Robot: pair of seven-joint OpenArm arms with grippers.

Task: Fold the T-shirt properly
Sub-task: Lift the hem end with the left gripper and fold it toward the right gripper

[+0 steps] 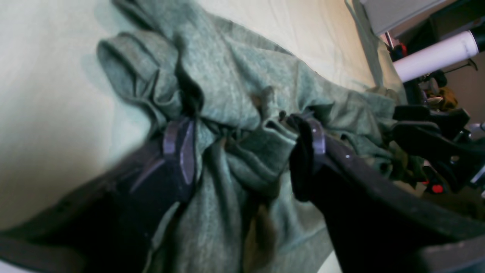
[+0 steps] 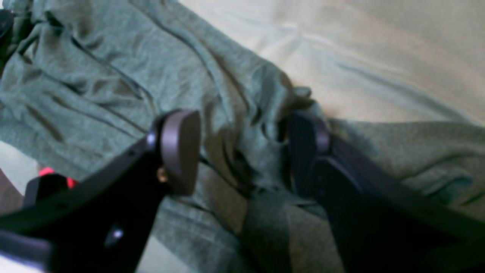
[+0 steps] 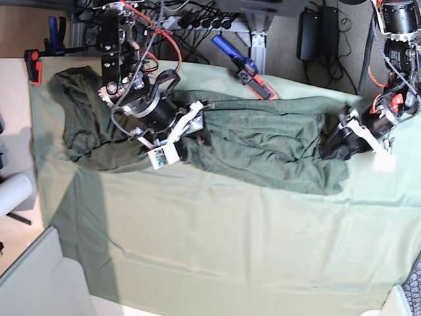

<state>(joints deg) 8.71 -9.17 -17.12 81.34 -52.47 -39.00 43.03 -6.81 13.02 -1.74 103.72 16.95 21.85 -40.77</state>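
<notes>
Right now your T-shirt (image 3: 263, 141) lies stretched in a long, rumpled band across the far half of the bench (image 3: 230, 263), on top of the pale green cloth (image 3: 217, 224) that covers it, with one end bunched toward the corner near the red-handled clamp (image 3: 31, 64) and the other end reaching the opposite side. Your left gripper (image 1: 246, 148) sits at that opposite end, on the right of the base view, and from its wrist camera you can see its jaws standing apart with a thick gather of the shirt's fabric heaped beyond them; both fingers (image 1: 180, 151) are still above the folds, so the jaws hang free rather than being clamped on a bunch of the T-shirt. Your right gripper (image 2: 246, 151) is above the shirt nearer the middle, on the left of the base view, jaws likewise spread wide, with a ridge of the knit showing beyond the two pads (image 2: 180, 148); the fingers are still above the cloth, so that bunch is not held. Between the two grippers the shirt is pulled into lengthwise creases. A white roll (image 3: 13, 194) lies off the bench edge at the left of the base view.
</notes>
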